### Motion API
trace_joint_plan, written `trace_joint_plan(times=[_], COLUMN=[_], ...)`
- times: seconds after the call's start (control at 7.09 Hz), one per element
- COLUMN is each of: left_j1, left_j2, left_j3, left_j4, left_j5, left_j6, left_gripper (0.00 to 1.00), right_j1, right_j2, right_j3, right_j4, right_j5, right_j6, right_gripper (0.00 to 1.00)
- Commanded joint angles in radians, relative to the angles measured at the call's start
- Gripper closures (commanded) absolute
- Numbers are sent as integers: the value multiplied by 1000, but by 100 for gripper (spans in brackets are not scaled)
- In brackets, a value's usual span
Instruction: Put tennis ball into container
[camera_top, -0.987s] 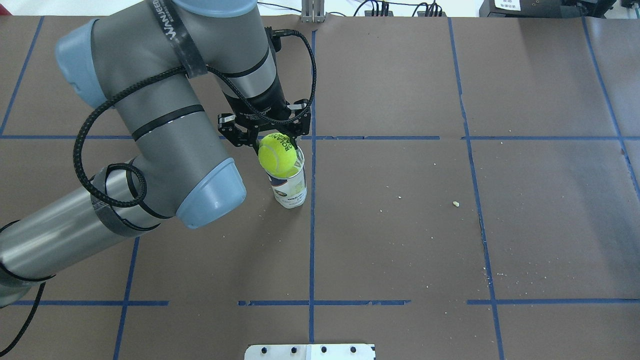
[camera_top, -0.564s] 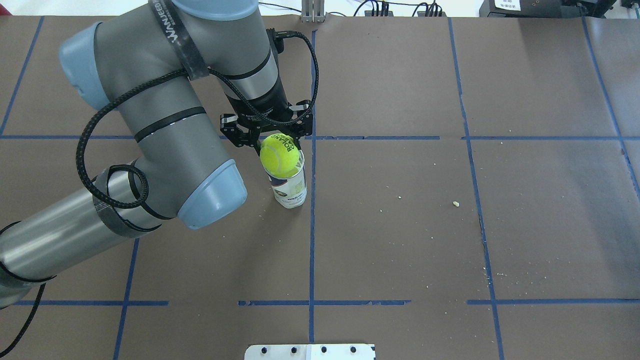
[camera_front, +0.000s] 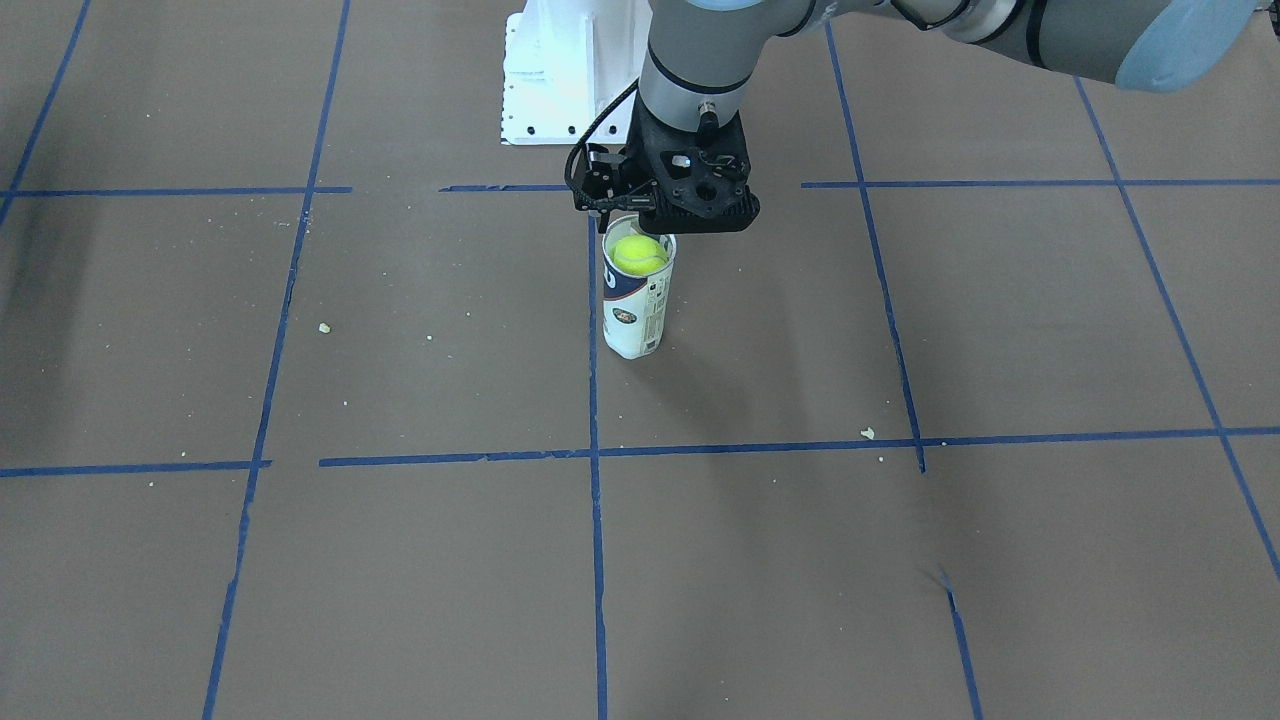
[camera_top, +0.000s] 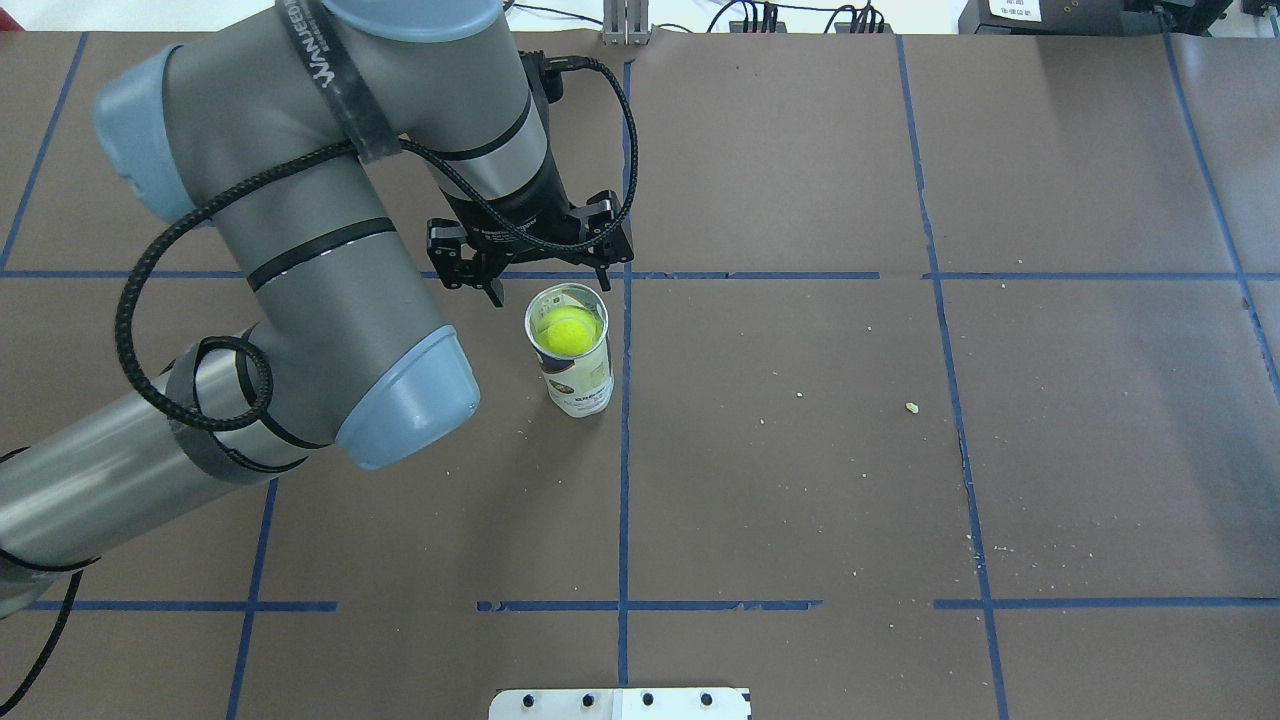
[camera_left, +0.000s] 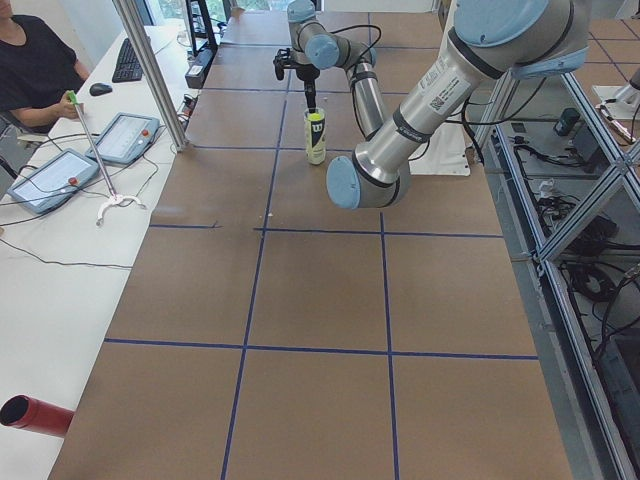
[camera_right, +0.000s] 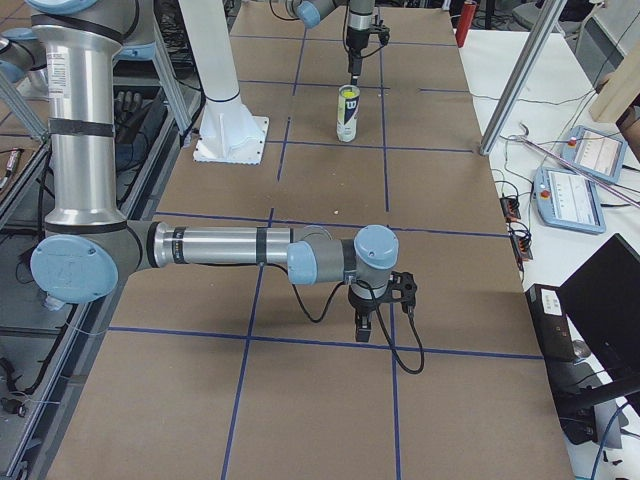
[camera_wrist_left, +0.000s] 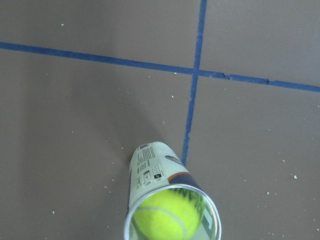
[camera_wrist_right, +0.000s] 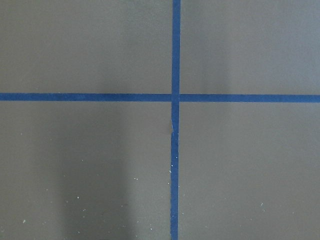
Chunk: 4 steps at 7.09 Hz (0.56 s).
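The left hand (camera_top: 545, 278) hangs empty, fingers spread wide, just above the can's (camera_top: 582, 388) rim. The ball (camera_top: 568, 330) sits inside the upright can, near its top, on the tabletop (camera_top: 800, 500). The right hand (camera_right: 377, 312) is well apart, low over the tabletop; I cannot tell whether it is wide or narrow.

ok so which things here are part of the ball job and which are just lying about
Job: tennis ball, inside the container; left gripper, open above it.
Lying about: white pedestal; crumbs.
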Motion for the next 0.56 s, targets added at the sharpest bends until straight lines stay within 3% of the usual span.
trace_joint_plan(times=[0.0, 0.42], left_j1=[-3, -198], left_j2=[70, 205], left_j3=[-104, -113], left_j4=[3, 1], left_j5=[73, 64], left_j6=[2, 404], left_gripper=[0, 0], right_j1=[0, 0], right_j2=[0, 0], right_j3=[0, 0], right_j4=[0, 0], right_j5=[0, 0], right_j6=[0, 0], right_gripper=[0, 0])
